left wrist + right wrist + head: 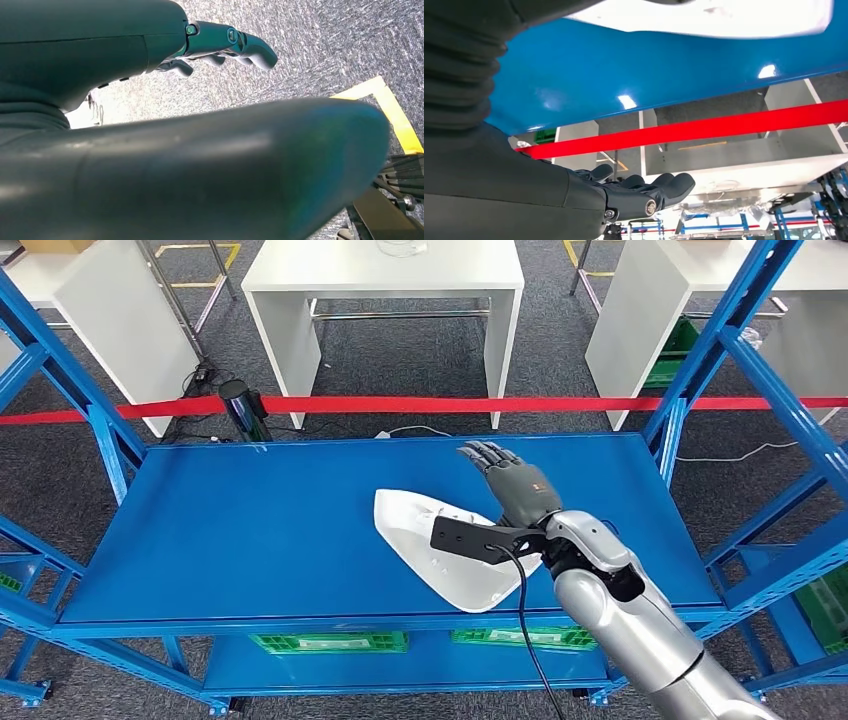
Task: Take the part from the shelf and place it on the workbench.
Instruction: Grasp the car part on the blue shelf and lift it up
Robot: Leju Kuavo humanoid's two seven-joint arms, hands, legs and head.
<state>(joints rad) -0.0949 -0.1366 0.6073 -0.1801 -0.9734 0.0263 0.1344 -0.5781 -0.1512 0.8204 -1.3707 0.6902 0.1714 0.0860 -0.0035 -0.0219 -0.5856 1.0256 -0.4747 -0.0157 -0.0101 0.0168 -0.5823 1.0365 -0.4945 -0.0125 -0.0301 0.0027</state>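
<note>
Blue shelf (250,530) bears white part (425,530); right hand (515,483) just beside, fingers loosely spread, empty.

The bracket on the right arm (620,625) covers part of the far right edge of the white part (420,530) on the shelf (250,530). The right hand (510,480) does not touch the shelf.
</note>
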